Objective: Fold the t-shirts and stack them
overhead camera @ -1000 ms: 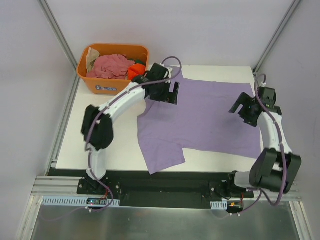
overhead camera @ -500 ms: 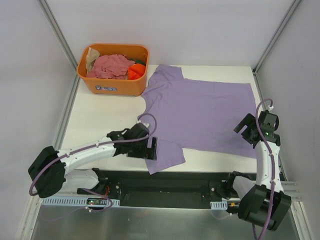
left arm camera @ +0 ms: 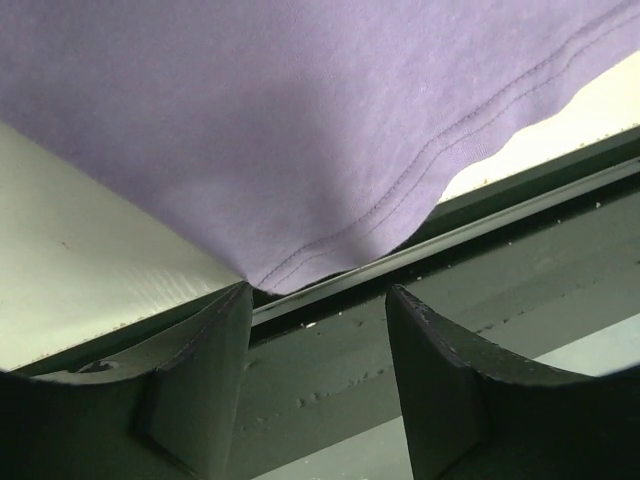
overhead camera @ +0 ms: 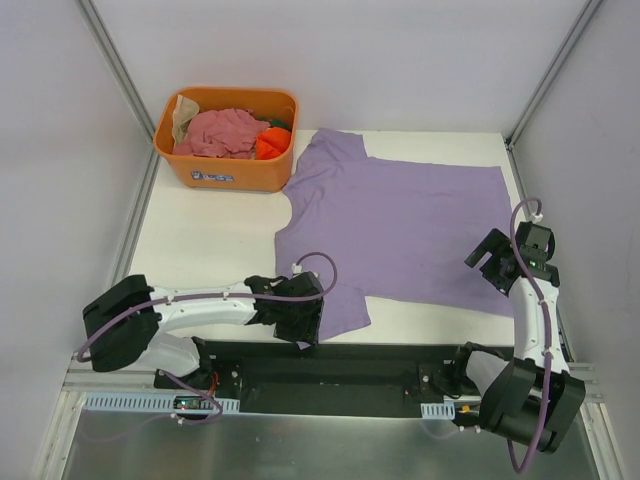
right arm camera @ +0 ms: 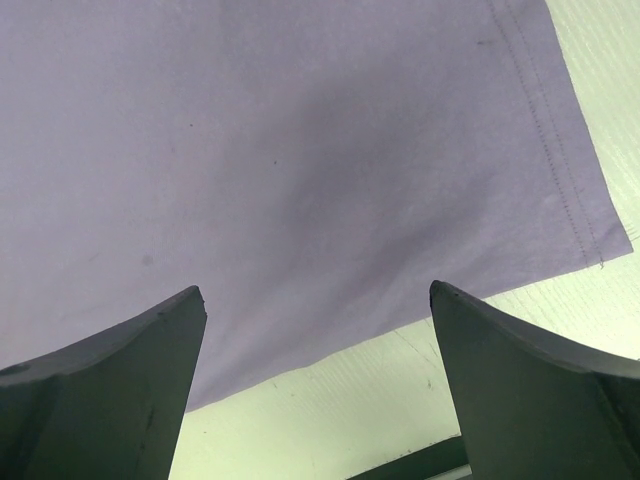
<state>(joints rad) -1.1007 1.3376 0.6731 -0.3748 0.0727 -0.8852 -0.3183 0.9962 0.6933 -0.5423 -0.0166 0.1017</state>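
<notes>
My left gripper (left arm camera: 318,300) has slid to the near edge, jaws apart at the sleeve tip of the lavender t-shirt (overhead camera: 410,225), which lies flat on the right half of the table (overhead camera: 200,250). My right gripper (right arm camera: 318,292) gapes above its near-right corner.

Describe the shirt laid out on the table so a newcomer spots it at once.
Start at the white table. Right of the orange tub lies the purple t-shirt, spread flat. It alone lies outside the tub; the crumpled pink one sits inside.
</notes>
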